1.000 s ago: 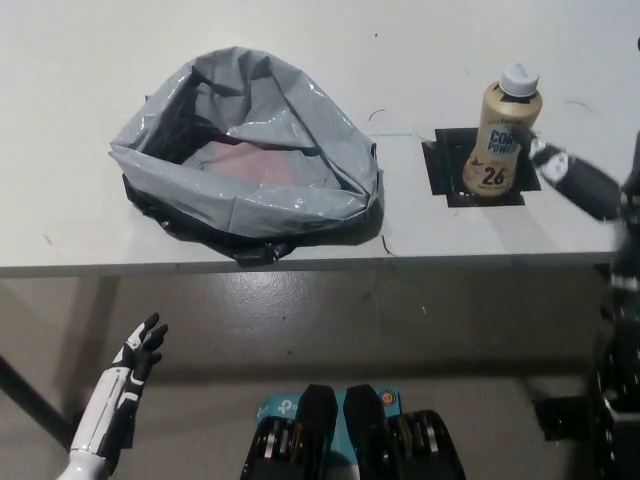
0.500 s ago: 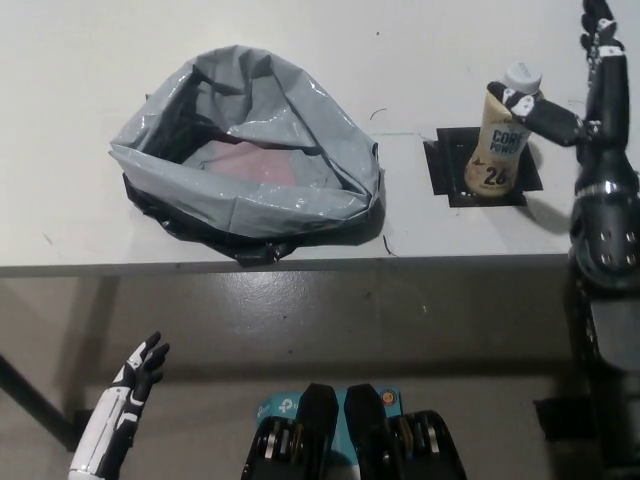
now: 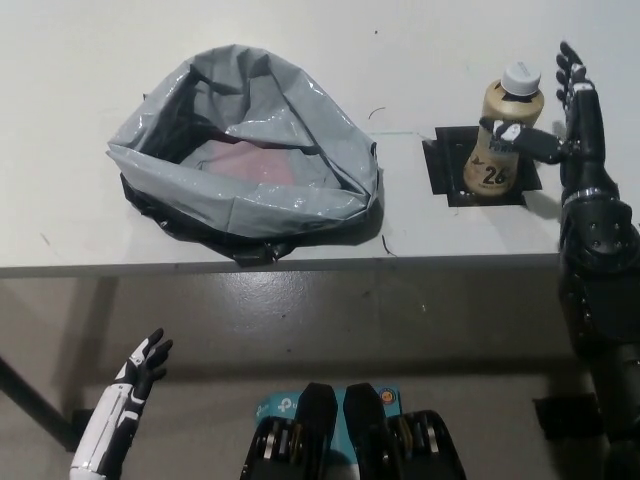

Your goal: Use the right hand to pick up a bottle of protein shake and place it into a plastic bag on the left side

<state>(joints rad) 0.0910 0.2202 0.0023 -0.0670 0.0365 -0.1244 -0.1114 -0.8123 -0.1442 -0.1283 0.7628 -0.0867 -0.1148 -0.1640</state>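
Over the last second the right hand has come down to the level of the bottle and closed in on it from the right; the reach looks nearly complete, the grasp not yet made. The bottle stands upright on a black square mat on the table, well right of the grey plastic bag, whose mouth lies open. One digit crosses the bottle's front while the fingers stand spread beside it: hand open, nothing gripped. The left hand rests low at lower left, fingers apart, empty.
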